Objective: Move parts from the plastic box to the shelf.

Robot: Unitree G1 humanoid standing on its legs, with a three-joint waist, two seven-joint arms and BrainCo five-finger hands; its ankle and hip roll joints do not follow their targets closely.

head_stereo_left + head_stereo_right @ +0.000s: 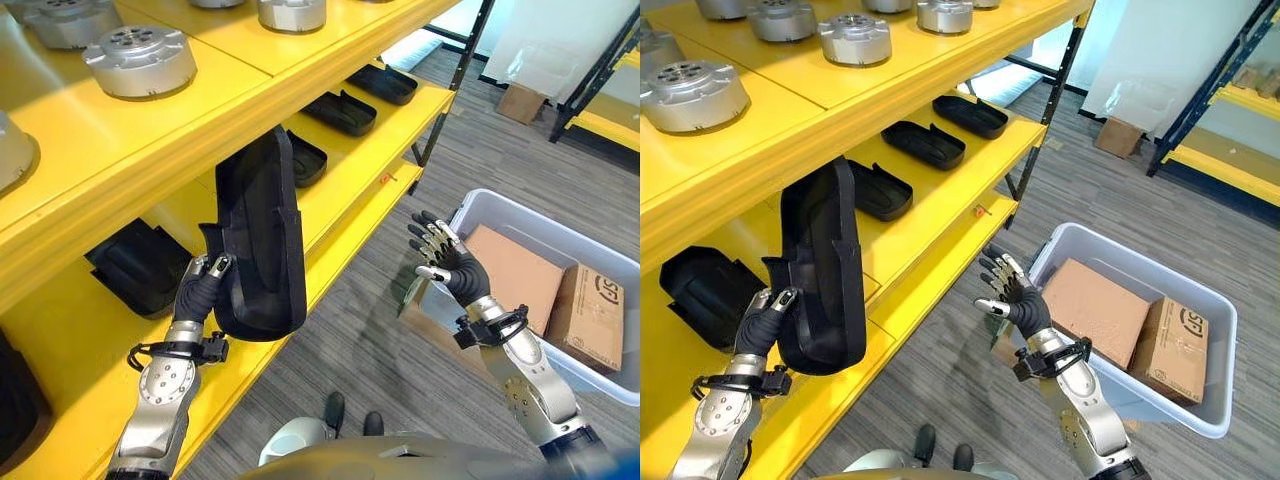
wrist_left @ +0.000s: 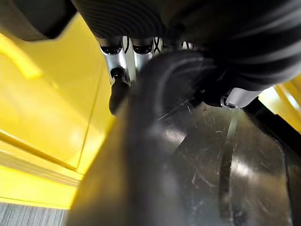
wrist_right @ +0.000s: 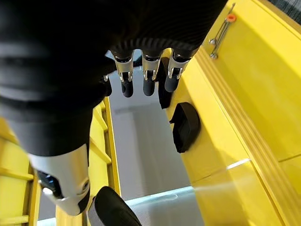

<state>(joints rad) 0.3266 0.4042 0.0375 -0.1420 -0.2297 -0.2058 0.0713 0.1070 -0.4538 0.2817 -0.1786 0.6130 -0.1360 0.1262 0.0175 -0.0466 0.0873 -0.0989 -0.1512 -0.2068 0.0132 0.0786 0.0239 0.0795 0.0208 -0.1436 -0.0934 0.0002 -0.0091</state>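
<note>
My left hand [image 1: 200, 285] is shut on a long black plastic part [image 1: 260, 240], held upright in front of the yellow shelf's middle level [image 1: 340, 190]. In the left wrist view the part [image 2: 197, 155] lies close against the fingers [image 2: 117, 89]. My right hand [image 1: 445, 258] hovers open and holds nothing, between the shelf and the grey plastic box [image 1: 560, 235]. The box [image 1: 1200, 300] stands on the floor at the right.
Several black parts [image 1: 340, 112] lie in a row on the middle shelf, another [image 1: 140, 265] by my left hand. Silver round metal parts [image 1: 140, 60] sit on the top shelf. Cardboard boxes [image 1: 590, 315] lie in the plastic box. A second shelf frame [image 1: 600, 110] stands far right.
</note>
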